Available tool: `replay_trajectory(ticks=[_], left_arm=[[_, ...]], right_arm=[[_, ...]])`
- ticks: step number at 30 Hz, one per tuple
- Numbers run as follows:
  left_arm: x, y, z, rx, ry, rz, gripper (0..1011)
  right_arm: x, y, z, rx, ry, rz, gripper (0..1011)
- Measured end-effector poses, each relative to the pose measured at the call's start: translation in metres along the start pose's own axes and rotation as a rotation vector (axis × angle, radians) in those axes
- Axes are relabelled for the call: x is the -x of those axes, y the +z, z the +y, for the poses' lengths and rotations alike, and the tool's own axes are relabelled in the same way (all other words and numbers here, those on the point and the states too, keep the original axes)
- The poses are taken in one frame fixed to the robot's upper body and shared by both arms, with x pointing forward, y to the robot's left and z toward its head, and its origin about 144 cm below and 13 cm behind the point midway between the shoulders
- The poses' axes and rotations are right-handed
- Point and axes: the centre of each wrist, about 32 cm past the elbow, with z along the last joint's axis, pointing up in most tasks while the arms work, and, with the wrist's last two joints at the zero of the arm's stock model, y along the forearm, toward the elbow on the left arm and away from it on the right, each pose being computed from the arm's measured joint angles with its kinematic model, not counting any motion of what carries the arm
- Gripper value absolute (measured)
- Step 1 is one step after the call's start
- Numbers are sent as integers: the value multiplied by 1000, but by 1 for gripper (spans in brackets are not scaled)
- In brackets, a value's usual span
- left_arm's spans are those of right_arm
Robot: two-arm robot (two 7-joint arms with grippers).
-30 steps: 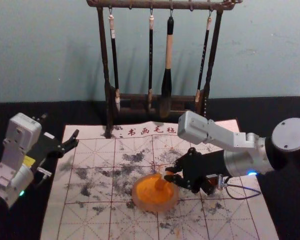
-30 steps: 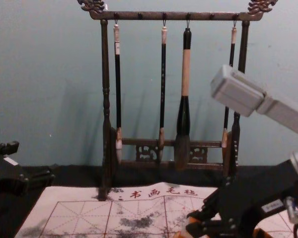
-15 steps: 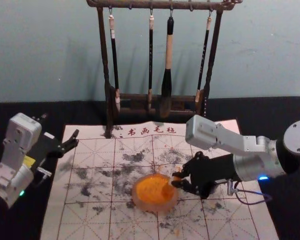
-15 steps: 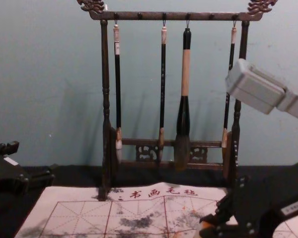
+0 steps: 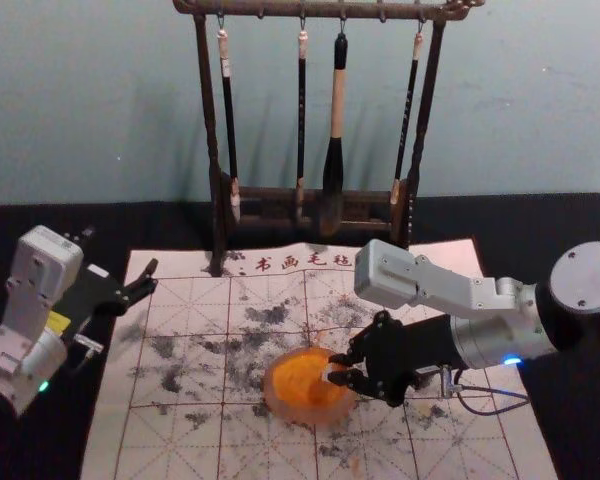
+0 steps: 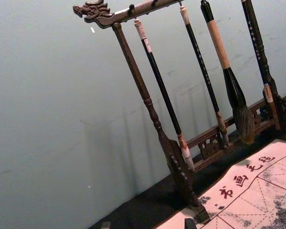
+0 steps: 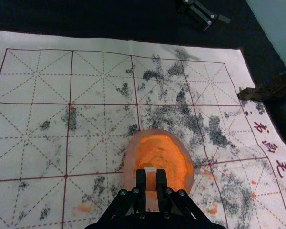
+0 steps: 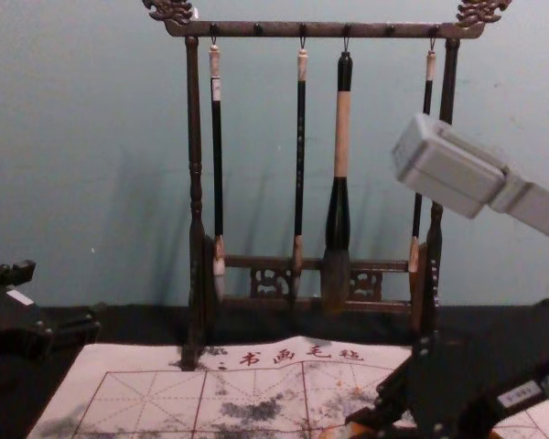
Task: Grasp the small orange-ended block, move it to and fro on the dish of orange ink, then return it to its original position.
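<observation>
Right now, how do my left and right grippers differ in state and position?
The right gripper is closed on the block, while the left gripper is open and empty. The right gripper works at the right side of the ink dish; the left gripper hangs by the mat's left edge. Both are black.

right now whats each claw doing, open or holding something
Left claw: open, holding nothing.
Right claw: closed on the block, at the dish.

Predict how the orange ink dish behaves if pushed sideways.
The ink dish probably slides before tipping: it looks low and wide. The mat may rumple with it, since its far edge looks wavy. The ink likely smears more than sloshes; its surface shows swirl marks.
</observation>
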Motion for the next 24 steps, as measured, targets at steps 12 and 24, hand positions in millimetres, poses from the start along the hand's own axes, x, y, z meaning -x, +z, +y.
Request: replay_trajectory(ticks=[12,24], left_arm=[[0,0,0,0,0,0,1001],[0,0,0,0,0,0,1002]], right_arm=[[-10,2,11,10,-15,8,107],[-17,-3,9,22,-51,39,107]])
